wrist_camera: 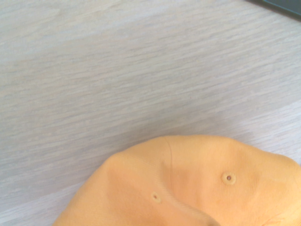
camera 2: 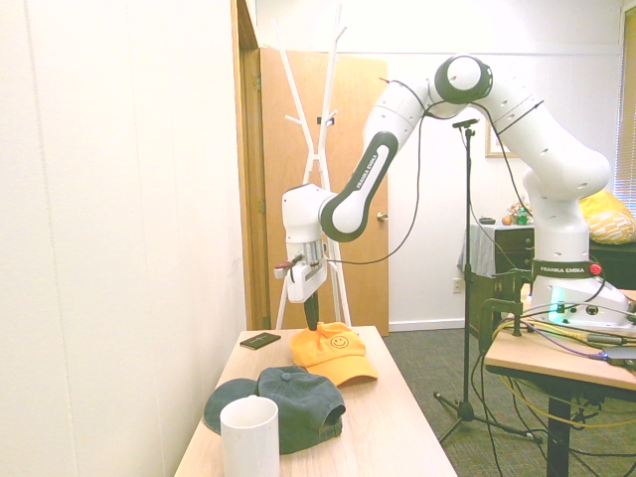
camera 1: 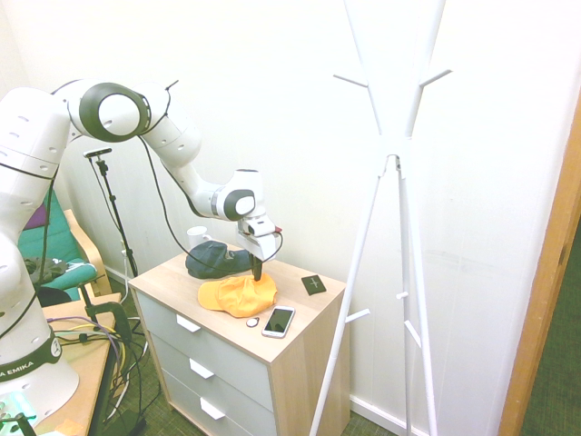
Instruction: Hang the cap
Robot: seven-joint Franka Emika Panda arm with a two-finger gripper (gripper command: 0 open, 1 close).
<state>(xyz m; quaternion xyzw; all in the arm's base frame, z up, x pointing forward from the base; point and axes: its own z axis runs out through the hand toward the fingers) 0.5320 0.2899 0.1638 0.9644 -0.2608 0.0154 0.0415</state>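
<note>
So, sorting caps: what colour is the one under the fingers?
Yellow-orange cap; second exterior view shows it best.

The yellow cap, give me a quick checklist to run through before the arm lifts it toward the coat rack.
1. Gripper down on the yellow cap: ok, pointing straight down onto the crown.
2. Jaws shut on the fabric: ok, they look closed on it.
3. Cap apart from the dark cap: ok in the second exterior view, though they lie close.
4. Phone off the yellow cap: ok, it lies beside the cap near the dresser's front edge.
5. Coat rack pegs free: ok, nothing hangs on them.
6. Grip firm enough to carry: cannot tell.
</note>
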